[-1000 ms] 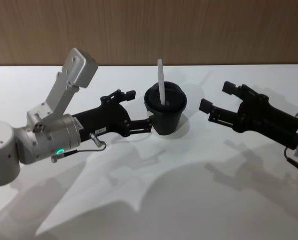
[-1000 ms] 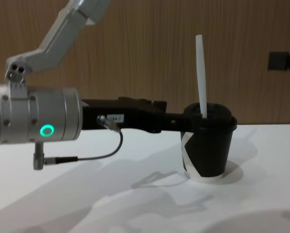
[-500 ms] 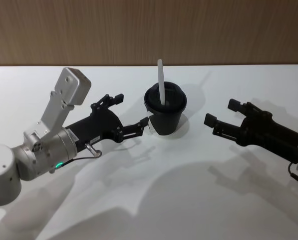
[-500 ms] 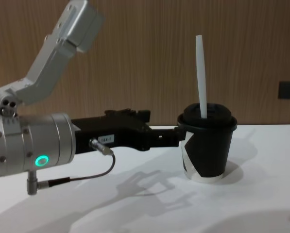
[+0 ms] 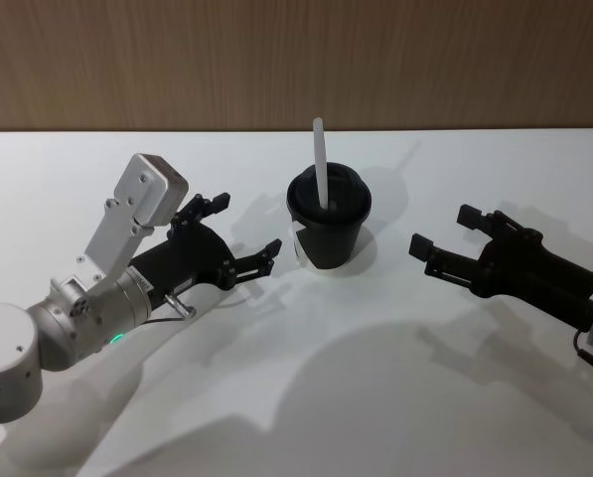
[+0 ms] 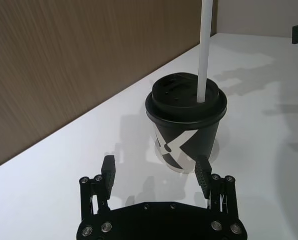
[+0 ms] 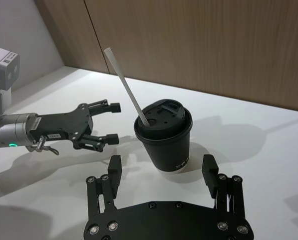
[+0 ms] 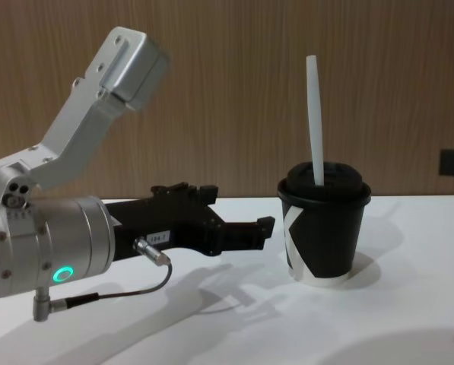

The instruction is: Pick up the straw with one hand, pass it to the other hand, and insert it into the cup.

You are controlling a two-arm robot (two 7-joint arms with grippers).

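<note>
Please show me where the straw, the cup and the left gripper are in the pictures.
straw [image 8: 312, 114]: chest view, middle of its white shaft above the lid.
cup [image 8: 329, 236]: chest view, black side wall.
left gripper [image 5: 239, 235]: head view, midway between its open fingertips.

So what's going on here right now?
The straw stands in the cup, through the lid, so the insertion looks done. The left tool is open beside the cup, apart from it. The right tool is open too, off to the cup's other side. Neither holds anything.
</note>
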